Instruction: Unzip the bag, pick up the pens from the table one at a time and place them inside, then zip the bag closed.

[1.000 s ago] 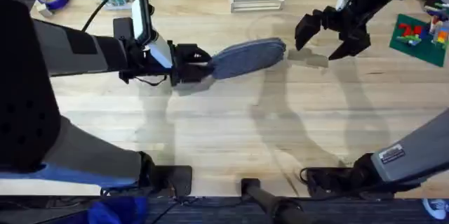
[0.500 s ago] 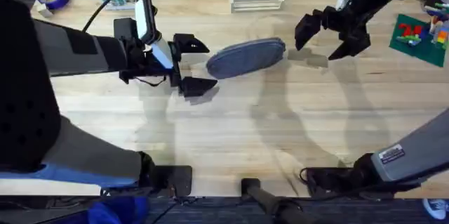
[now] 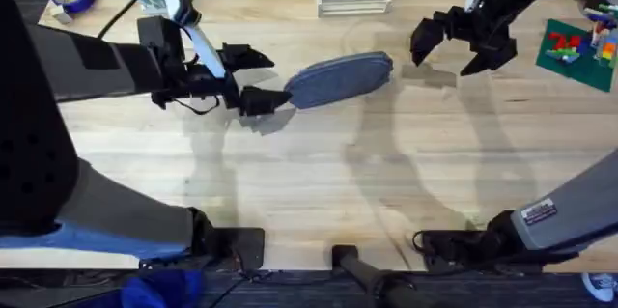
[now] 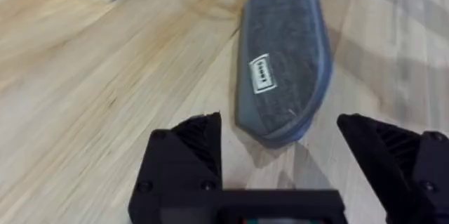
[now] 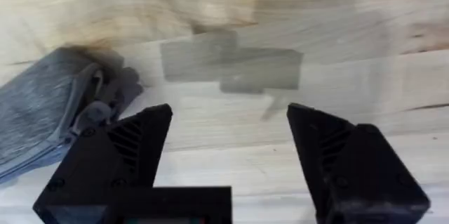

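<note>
Up close, left wrist catches bag's (image 4: 284, 55) white label (image 4: 260, 74).

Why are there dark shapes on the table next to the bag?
Those are shadows. Overhead: soft grey arm shadows stretch across the table below the bag. Right wrist: blocky finger shadows lie on the wood. Left wrist: the bag's far end looks blurry.

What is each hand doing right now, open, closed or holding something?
Left hand: open, holding nothing, at the end of the bag.
Right hand: open, holding nothing.

Grey arms, black jaws (ribbed inside)
</note>
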### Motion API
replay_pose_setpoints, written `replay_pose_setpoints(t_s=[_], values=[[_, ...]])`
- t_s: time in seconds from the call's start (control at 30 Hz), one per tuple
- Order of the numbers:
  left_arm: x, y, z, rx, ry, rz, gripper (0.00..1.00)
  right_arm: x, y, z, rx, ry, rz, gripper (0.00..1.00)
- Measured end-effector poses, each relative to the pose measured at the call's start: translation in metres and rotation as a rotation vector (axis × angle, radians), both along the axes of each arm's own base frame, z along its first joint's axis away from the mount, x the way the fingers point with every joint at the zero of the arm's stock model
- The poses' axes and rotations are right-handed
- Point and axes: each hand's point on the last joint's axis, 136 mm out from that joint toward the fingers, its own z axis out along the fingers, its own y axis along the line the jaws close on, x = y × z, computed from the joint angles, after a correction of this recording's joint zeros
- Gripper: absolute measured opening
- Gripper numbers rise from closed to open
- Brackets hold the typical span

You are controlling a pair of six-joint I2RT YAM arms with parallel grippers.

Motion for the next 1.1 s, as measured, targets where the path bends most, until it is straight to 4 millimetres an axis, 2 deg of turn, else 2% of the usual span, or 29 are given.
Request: replay_pose_setpoints(t_s=[0.2, 0.37, 0.47, 0.67, 0.83, 1.1], values=[[-0.006, 0.01, 0.009, 0.103, 0.087, 0.081, 0.995, 0.0, -0.007, 0.005, -0.088, -0.016, 0.026, 0.996], [-0.016, 0.022, 0.033, 0.231, 0.065, 0.161, 0.995, -0.002, 0.001, 0.033, -0.156, -0.087, 0.076, 0.996], [-0.026, 0.029, 0.048, 0.285, 0.066, 0.219, 0.995, -0.01, 0.008, 0.051, -0.177, -0.116, 0.109, 0.996], [-0.058, 0.037, 0.077, 0.37, 0.108, 0.295, 0.995, -0.037, 0.014, 0.079, -0.195, -0.124, 0.151, 0.996], [-0.083, 0.041, 0.1, 0.42, 0.144, 0.325, 0.995, -0.063, 0.016, 0.114, -0.195, -0.182, 0.183, 0.996], [-0.107, 0.04, 0.137, 0.444, 0.202, 0.328, 0.995, -0.12, 0.024, 0.165, -0.153, -0.291, 0.297, 0.996]])
